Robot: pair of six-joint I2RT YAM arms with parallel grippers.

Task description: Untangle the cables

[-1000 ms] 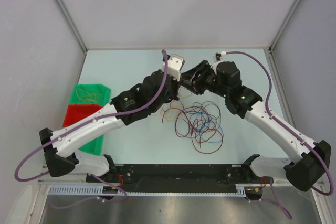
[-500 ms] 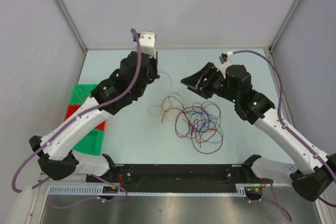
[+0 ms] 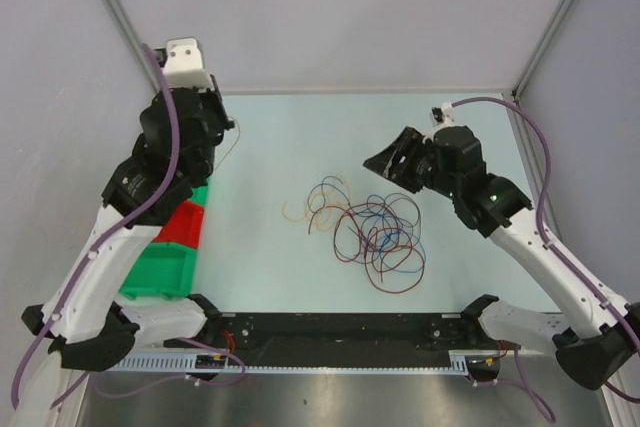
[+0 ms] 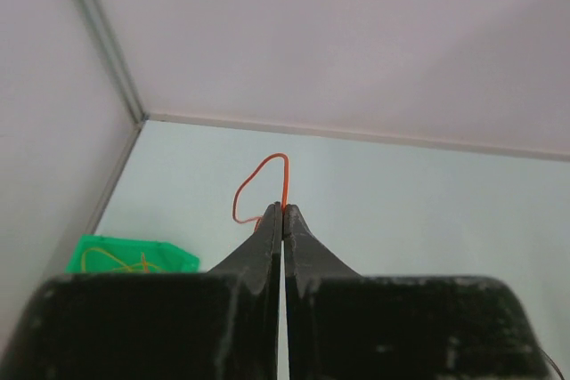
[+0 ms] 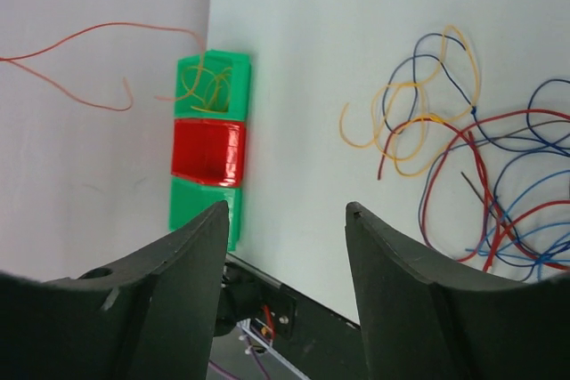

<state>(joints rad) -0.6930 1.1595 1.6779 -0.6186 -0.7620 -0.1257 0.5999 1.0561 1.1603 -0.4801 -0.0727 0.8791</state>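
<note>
Left wrist: my left tool point(image 4: 282, 211) pinches thin orange wire point(image 4: 267, 175); I'd release low over far green bin point(image 3: 196, 192); right tool point(image 5: 289, 220) released.

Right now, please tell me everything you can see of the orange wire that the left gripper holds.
The orange wire is one very thin, flexible strand, plastic-coated by its look. The left gripper is shut on it, its fingertips pinching the strand, with a small bent loop rising above them. From the right wrist view the rest trails in loose curves in the air. The wire is apart from the pile on the table, and one end seems to hang near the far green bin.
</note>
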